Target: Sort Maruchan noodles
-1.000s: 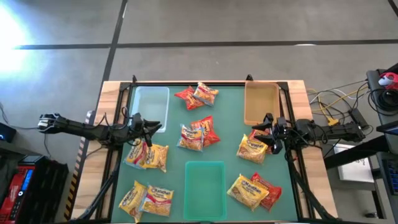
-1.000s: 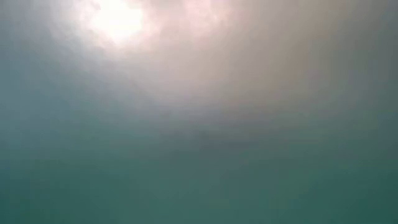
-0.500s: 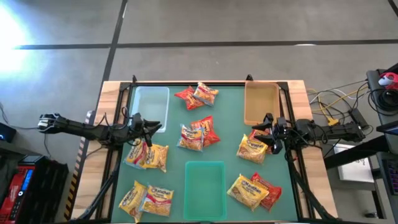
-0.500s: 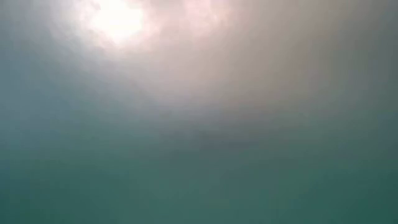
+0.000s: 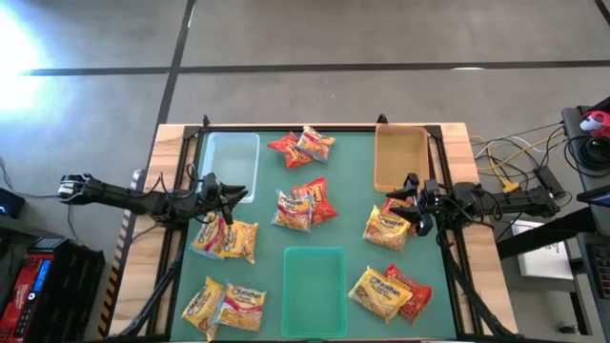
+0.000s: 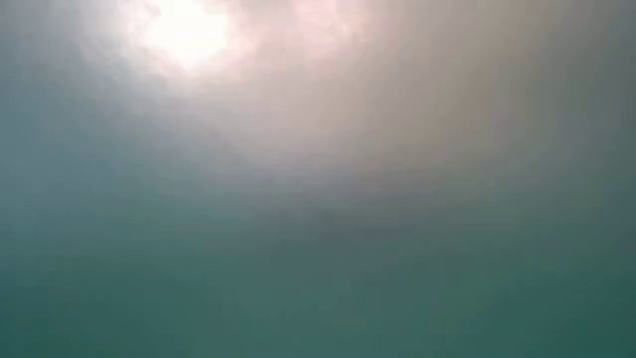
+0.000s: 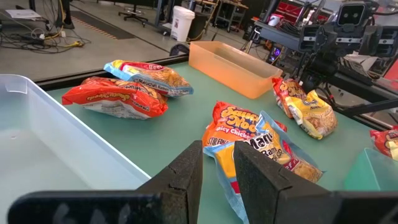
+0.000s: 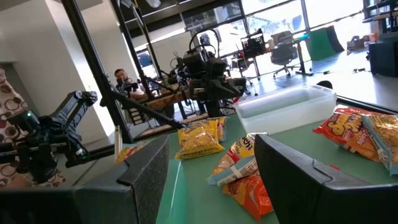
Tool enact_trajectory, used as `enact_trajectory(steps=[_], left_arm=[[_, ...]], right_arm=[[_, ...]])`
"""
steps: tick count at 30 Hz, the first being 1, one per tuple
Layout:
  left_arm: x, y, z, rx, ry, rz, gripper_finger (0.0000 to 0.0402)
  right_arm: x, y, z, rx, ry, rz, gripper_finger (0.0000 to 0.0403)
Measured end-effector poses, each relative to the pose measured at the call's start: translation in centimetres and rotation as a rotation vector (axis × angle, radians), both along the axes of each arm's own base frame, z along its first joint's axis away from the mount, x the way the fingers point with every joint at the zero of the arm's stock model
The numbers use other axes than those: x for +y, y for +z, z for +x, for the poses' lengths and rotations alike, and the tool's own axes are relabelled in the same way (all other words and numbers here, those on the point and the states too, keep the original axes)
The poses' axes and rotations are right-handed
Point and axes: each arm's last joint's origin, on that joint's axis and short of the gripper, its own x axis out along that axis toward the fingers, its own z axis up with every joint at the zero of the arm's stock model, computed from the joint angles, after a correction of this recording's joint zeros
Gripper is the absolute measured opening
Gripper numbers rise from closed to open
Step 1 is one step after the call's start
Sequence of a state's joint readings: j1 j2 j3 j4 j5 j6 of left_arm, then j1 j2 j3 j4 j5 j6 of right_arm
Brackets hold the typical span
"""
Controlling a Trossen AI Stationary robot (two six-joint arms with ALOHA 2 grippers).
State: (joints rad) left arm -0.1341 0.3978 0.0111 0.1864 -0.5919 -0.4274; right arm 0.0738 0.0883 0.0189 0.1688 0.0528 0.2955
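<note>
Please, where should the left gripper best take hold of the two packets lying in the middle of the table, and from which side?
The middle packets overlap, a clear-fronted one partly over an orange one. From the left wrist view, the crimped end seam of the clear-fronted packet is probably the best grip: thin, flat, facing the left gripper. Come from the left, low, jaws across the seam, taking one packet only.

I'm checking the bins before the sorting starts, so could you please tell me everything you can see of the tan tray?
The tan tray is a rectangular, open-topped bin of translucent orange-tan plastic with low straight walls. It sits flat on the green table mat at the far right corner, its long side running along the table's right edge. It holds nothing. No noodle packet touches it; the nearest packets lie just in front of it, by the right gripper. The left wrist view shows it the same way.
</note>
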Motion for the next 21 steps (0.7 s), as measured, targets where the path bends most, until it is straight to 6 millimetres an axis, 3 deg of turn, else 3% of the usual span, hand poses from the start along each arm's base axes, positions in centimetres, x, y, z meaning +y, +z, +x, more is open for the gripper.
enact_trajectory(steps=[15, 21], left_arm=[[0.0, 0.6, 0.1, -0.094, 0.025, -0.051, 0.0076], [-0.1, 2.0, 0.4, -0.131, -0.021, -0.064, 0.0076]], right_arm=[[0.0, 0.0, 0.0, 0.0, 0.0, 0.0, 0.0224], [0.0, 0.0, 0.0, 0.0, 0.0, 0.0, 0.0224]])
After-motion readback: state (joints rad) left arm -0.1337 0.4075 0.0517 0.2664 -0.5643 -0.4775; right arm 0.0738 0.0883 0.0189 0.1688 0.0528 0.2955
